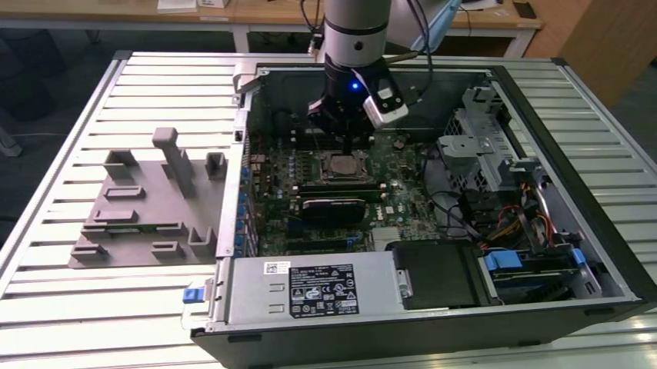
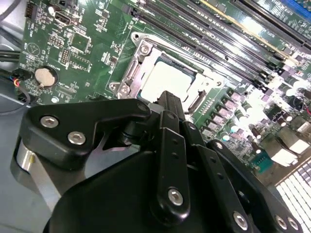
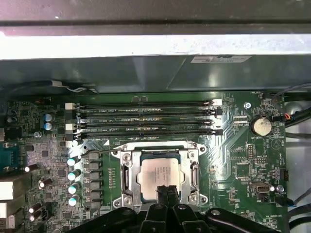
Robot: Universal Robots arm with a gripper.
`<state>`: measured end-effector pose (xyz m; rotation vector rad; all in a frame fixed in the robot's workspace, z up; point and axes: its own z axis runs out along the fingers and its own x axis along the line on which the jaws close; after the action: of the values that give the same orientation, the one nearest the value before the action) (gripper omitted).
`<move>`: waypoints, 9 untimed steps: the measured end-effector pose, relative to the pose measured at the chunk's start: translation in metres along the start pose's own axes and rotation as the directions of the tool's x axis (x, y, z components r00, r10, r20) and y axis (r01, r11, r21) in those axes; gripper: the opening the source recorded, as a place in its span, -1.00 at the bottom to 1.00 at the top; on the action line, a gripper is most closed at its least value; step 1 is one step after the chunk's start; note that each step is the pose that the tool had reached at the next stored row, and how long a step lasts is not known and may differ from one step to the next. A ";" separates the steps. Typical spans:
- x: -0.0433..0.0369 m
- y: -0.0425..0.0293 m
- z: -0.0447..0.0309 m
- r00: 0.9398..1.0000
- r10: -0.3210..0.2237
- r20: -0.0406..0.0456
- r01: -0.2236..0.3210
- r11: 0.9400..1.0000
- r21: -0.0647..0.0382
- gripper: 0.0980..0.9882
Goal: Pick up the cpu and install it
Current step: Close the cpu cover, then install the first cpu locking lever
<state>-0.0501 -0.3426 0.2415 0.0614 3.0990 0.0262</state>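
A: Where is the cpu (image 3: pixel 160 175)?

B: Seated in the socket (image 3: pixel 159 174) on the motherboard (image 3: pixel 233 160), just below the gripper (image 3: pixel 166 190), whose jaws are pressed together, holding nothing.

A: The step?

B: Placement looks done; locking the socket frame probably calls for care.

A pale slatted metal surface (image 1: pixel 61 154) fills the foreground; beyond its far edge stand light wooden desks (image 1: pixel 257 15) on a dark floor (image 1: pixel 61 54).
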 end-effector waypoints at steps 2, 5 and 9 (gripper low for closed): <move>0.0000 0.0000 -0.0005 1.000 0.000 0.000 0.000 1.000 0.000 -0.98; 0.0000 0.0000 -0.0006 1.000 0.000 0.000 0.000 1.000 0.000 -0.98; 0.0000 0.0000 -0.0006 1.000 0.000 0.000 0.000 1.000 0.000 -0.98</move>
<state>-0.0501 -0.3426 0.2421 0.0614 3.0991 0.0260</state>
